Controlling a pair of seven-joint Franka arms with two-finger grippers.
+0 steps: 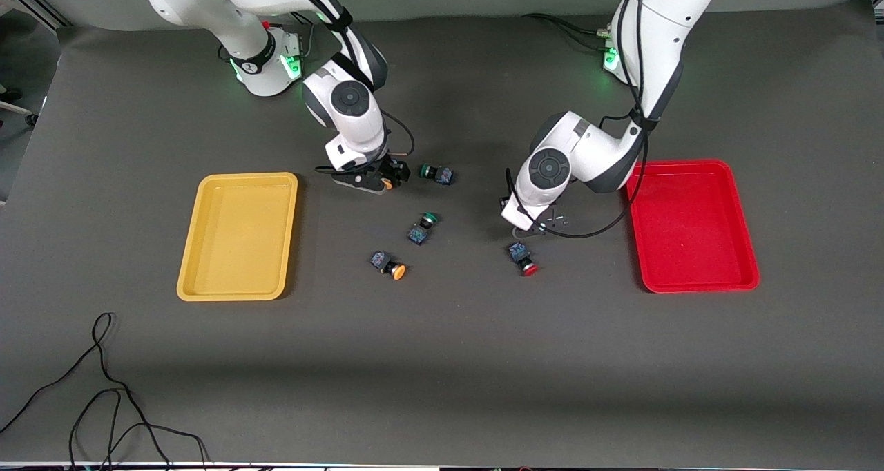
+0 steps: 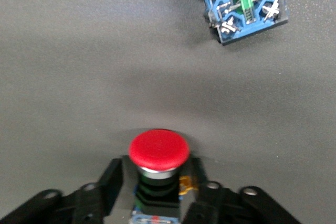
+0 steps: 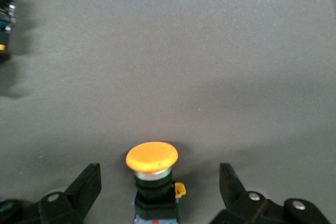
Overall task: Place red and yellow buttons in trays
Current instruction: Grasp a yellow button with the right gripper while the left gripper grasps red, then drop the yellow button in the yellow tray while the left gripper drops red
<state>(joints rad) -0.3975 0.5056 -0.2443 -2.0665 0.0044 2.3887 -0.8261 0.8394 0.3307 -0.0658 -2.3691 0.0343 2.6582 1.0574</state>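
Note:
My left gripper (image 2: 156, 170) is closing on a red button (image 2: 159, 150); it is low over the table beside the red tray (image 1: 690, 226). That red button (image 1: 523, 258) lies on the table just nearer the camera; its cap shows in the left wrist view (image 2: 247, 6). My right gripper (image 3: 160, 177) is open, with one finger on each side of a yellow button (image 3: 152, 158) that rests on the table (image 1: 388, 184), beside the yellow tray (image 1: 238, 236). Another yellow button (image 1: 389, 265) lies nearer the camera.
Two green-capped switches lie between the arms, one (image 1: 435, 173) beside my right gripper, one (image 1: 422, 227) mid-table. Both trays hold nothing. A loose black cable (image 1: 103, 402) lies on the mat near the front edge at the right arm's end.

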